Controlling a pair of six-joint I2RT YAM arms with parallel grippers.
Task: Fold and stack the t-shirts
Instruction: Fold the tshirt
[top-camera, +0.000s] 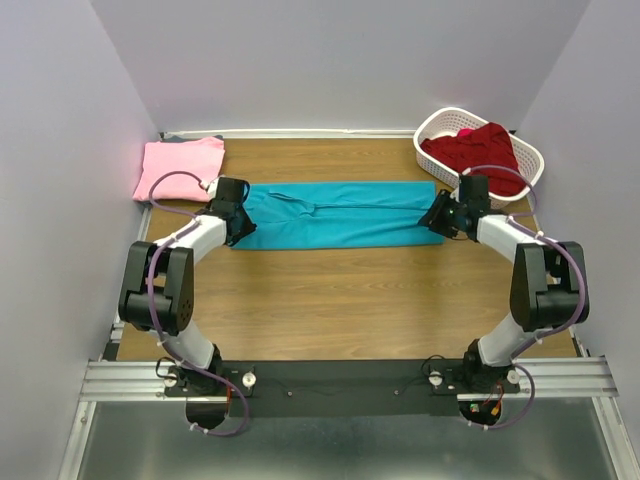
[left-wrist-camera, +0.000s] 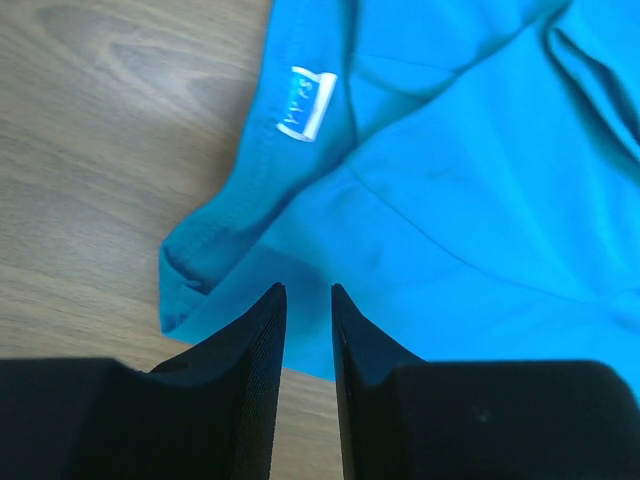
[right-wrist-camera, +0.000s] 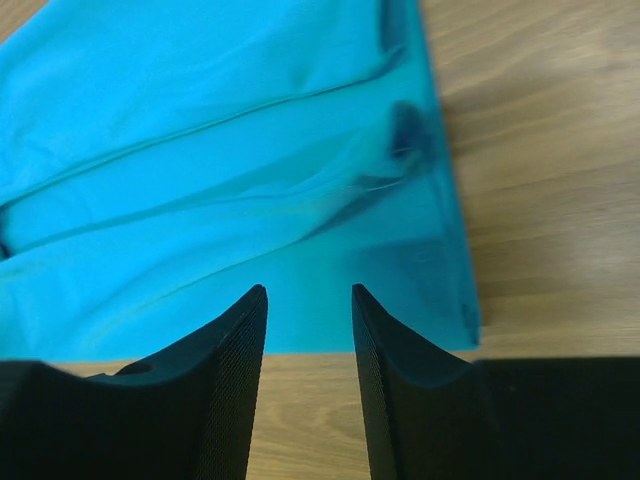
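Note:
The teal t-shirt (top-camera: 340, 214) lies folded into a long strip across the middle of the table. My left gripper (top-camera: 238, 222) hovers at its left end, my right gripper (top-camera: 441, 216) at its right end. In the left wrist view the jaws (left-wrist-camera: 308, 288) stand a narrow gap apart over the near edge of the teal cloth (left-wrist-camera: 480, 180), with nothing between them. In the right wrist view the jaws (right-wrist-camera: 308, 288) stand wider apart over the cloth's near right corner (right-wrist-camera: 200, 150), also empty. The pink t-shirt (top-camera: 180, 166) lies folded at the back left. The dark red t-shirt (top-camera: 474, 150) sits crumpled in the basket.
The white slotted basket (top-camera: 432, 128) stands at the back right corner. A white label (left-wrist-camera: 305, 102) shows on the teal collar. Bare wooden table (top-camera: 330, 300) stretches between the shirt and the arm bases. Walls close in on the left, back and right.

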